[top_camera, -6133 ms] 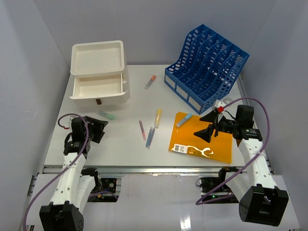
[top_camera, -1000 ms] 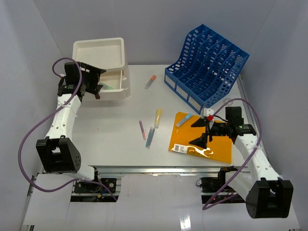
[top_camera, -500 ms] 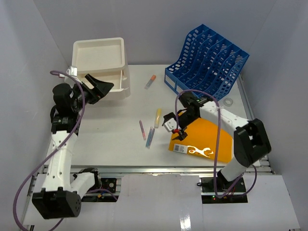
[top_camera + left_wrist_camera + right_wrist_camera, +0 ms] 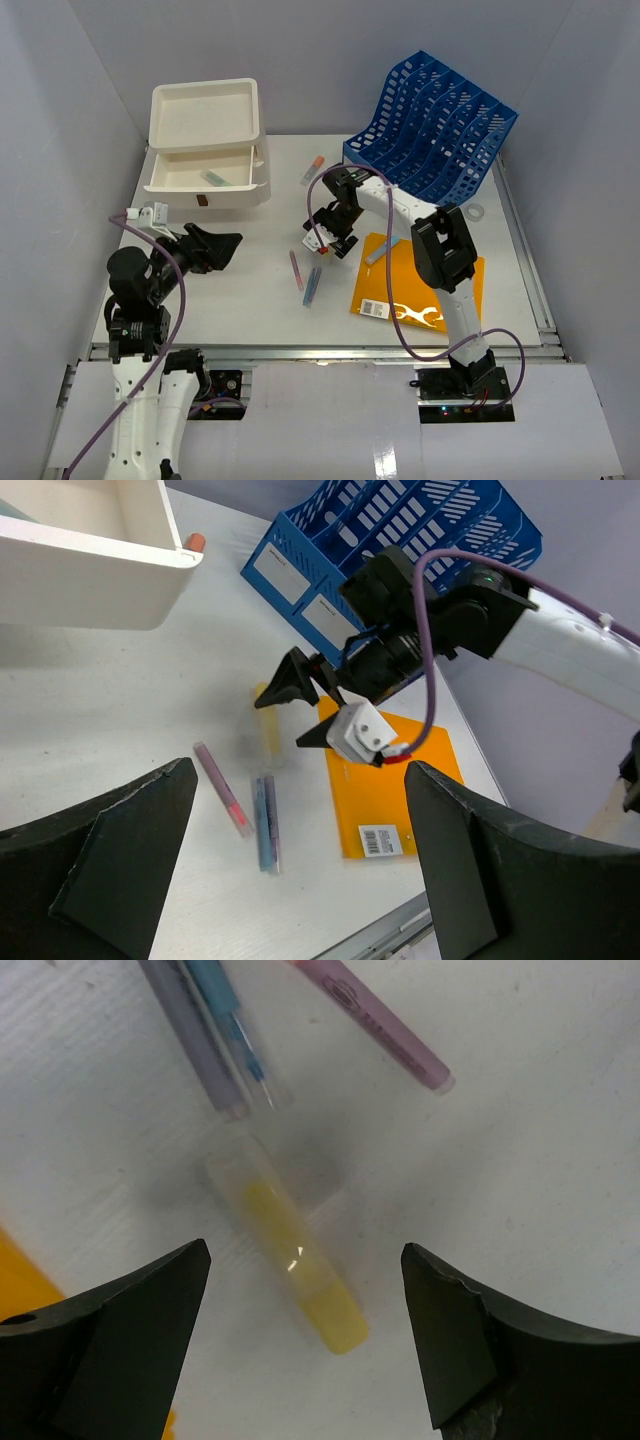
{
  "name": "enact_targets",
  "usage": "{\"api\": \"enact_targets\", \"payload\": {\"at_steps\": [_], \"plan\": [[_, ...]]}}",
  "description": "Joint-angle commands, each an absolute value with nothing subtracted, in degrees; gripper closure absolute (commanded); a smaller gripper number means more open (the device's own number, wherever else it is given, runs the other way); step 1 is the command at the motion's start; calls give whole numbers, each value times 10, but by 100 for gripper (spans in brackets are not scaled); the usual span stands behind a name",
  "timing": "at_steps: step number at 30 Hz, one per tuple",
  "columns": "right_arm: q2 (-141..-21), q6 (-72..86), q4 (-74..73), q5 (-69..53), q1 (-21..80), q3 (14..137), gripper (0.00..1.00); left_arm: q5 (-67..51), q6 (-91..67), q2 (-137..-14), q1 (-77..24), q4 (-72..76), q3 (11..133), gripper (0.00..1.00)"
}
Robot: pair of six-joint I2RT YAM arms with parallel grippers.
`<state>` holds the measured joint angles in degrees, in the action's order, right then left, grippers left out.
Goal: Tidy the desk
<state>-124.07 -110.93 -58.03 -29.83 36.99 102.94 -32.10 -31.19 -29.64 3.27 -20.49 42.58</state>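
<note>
The white desk [image 4: 230,300] holds loose pens. My right gripper [image 4: 325,236] is open and hovers over a yellow highlighter [image 4: 290,1260], which lies between its fingers [image 4: 110,1350] in the right wrist view; the gripper hides most of it in the top view. A pink marker [image 4: 297,270] and a blue and a purple pen [image 4: 312,285] lie just in front of it. My left gripper [image 4: 215,248] is open and empty at the near left, in front of the white drawer box [image 4: 205,120]. A green marker [image 4: 213,179] lies in the open drawer.
The blue file rack [image 4: 430,135] stands at the back right. An orange folder [image 4: 420,290] lies at the front right with a light blue marker [image 4: 381,252] on its far corner. An orange-capped marker [image 4: 313,169] lies near the rack. A tape ring [image 4: 475,211] sits at the right.
My left gripper has drawn back from the drawer to the near left. My right gripper has swung from the orange folder to above the yellow highlighter. The green marker went from desk into drawer.
</note>
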Motion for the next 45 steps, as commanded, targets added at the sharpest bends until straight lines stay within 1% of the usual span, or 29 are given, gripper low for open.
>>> {"api": "enact_targets", "payload": {"at_steps": [1, 5, 13, 17, 21, 26, 29, 33, 37, 41, 45], "plan": [[-1281, -1124, -618, -266, 370, 1092, 20, -316, -308, -274, 33, -236, 419, 4], [-1314, -1121, -637, -256, 370, 1121, 25, -320, -317, -267, 33, -239, 415, 4], [-1340, -1122, -676, -226, 371, 1136, 42, -316, -326, -256, 33, -255, 405, 4], [-1347, -1115, -690, -210, 371, 1133, 55, -320, -336, -246, 33, -257, 388, 4], [-1346, -1100, -685, -199, 371, 1112, 65, -323, -340, -232, 33, -265, 376, 4], [-1338, -1024, -647, -199, 367, 1085, 80, -321, -343, -215, 33, -281, 372, 4], [-1325, -965, -612, -228, 358, 1088, 91, -321, -342, -214, 33, -287, 377, 4], [-1288, -855, -561, -259, 353, 1117, 92, -313, -345, -215, 33, -294, 395, 4], [-1229, -686, -514, -278, 364, 1194, 92, -281, -351, -217, 33, -308, 429, 4], [-1189, -591, -457, -264, 409, 1238, 92, -235, -363, -210, 33, -323, 463, 4], [-1158, -497, -338, -222, 448, 1236, 92, -191, -366, -194, 33, -326, 482, 4]]}}
